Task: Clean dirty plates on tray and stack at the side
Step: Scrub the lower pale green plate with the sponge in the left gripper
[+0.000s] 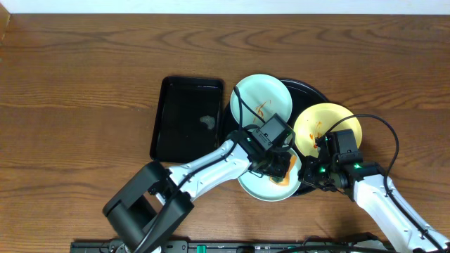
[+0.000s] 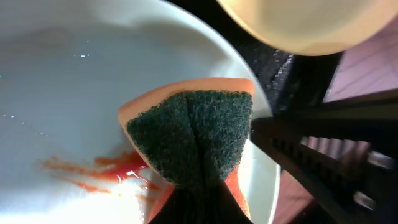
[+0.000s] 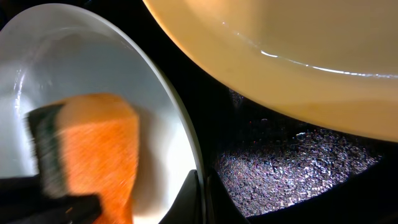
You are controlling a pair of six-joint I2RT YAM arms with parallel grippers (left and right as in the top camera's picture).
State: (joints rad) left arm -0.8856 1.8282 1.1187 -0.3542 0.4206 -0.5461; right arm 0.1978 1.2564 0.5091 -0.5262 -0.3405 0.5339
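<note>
My left end effector (image 1: 275, 160) is closed on the sponge (image 2: 193, 134) and presses it on the near mint plate (image 1: 254, 188), which shows red sauce (image 2: 106, 171). My right end effector (image 1: 304, 176) seems to pinch this plate's rim. The far mint plate (image 1: 260, 102) and the yellow plate (image 1: 327, 126) are smeared too. All three lie on the tray (image 1: 309, 90); none is stacked on the tabletop (image 1: 84, 70) yet.

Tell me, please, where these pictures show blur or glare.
Overhead: sharp and evenly lit, with a pale patch, perhaps glare, on the rectangular tray. Left wrist: the sponge is sharp, the yellow plate out of focus. Right wrist: the sponge is blurred; glints speckle the round tray.
</note>
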